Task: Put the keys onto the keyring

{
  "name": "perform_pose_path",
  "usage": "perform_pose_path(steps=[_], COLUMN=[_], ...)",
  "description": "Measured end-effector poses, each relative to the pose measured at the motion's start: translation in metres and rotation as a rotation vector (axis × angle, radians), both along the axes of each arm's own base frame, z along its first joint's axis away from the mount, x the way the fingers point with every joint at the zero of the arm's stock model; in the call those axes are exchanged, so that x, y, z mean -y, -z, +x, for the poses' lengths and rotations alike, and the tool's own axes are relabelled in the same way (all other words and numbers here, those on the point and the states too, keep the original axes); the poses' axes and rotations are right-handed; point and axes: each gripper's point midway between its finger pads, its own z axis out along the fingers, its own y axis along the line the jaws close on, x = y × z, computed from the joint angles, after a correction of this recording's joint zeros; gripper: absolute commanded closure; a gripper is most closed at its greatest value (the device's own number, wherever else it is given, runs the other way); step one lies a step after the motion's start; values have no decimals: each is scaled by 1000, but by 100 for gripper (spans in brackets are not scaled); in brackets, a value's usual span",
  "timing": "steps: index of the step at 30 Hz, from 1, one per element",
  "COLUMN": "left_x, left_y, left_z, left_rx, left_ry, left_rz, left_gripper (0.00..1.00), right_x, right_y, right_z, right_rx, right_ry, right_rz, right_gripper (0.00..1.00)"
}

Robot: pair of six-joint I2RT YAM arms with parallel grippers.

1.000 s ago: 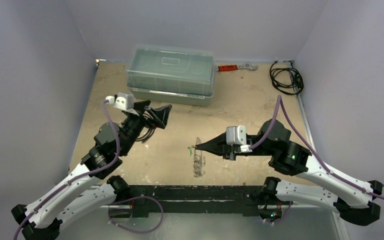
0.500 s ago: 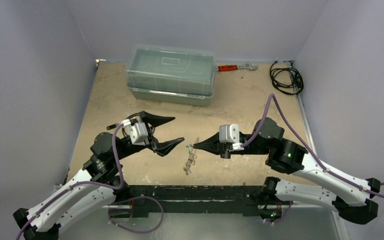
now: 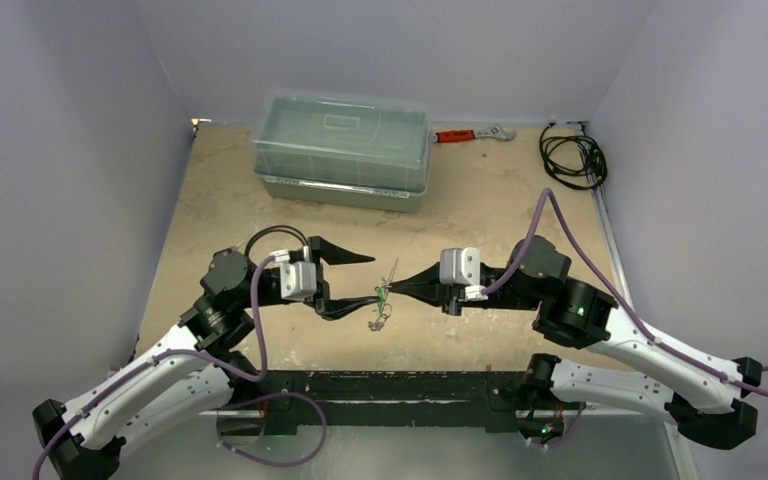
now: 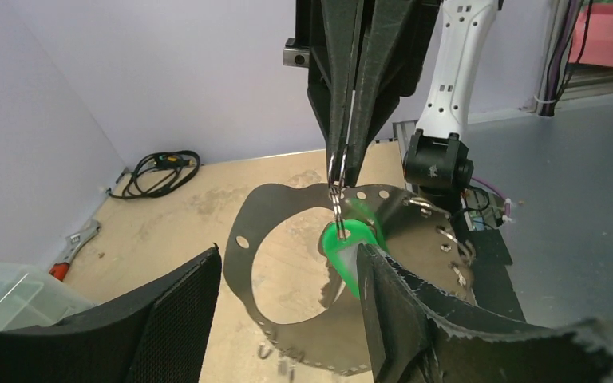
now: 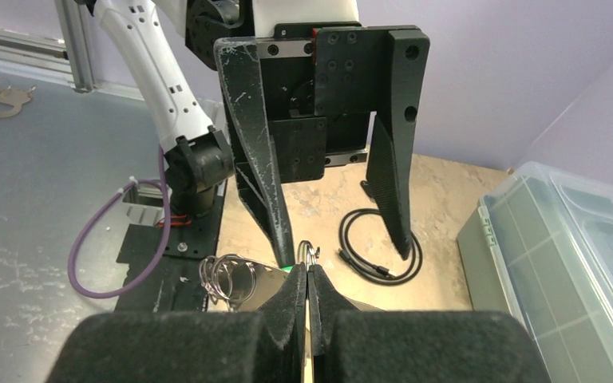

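Observation:
My right gripper is shut on the thin wire keyring and holds it above the table. The green key tag hangs from that ring. A flat oval tag with a big hole and several wire rings dangle below it; they show as a small cluster in the top view. My left gripper is open and faces the right gripper. In the left wrist view its right finger touches the green key tag. No loose silver keys can be made out.
A clear lidded plastic box stands at the back. A red-handled wrench lies beside it to the right. A black coiled cable lies in the back right corner. Walls close in the left, right and back.
My left arm has swung in from the back left, turned, and brought its open fingers up to the green key tag. My right gripper has moved slightly left with the ring.

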Motion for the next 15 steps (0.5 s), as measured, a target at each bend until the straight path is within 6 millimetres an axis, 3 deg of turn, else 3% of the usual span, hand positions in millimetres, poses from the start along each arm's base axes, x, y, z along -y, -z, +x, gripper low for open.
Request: perform_pose_path(steps=[6,15], left_x=[0,3], left_y=[-2,-13], left_z=[0,-4], left_rx=[38,77], left_ry=[7,41], left_rz=[54,34], left_gripper=[38,57], right_x=[2,1], right_y=[-1,0], right_z=[2,3], right_rx=[13,21], right_ry=[12,15], right_rz=[3,-3], right_gripper=[100,100])
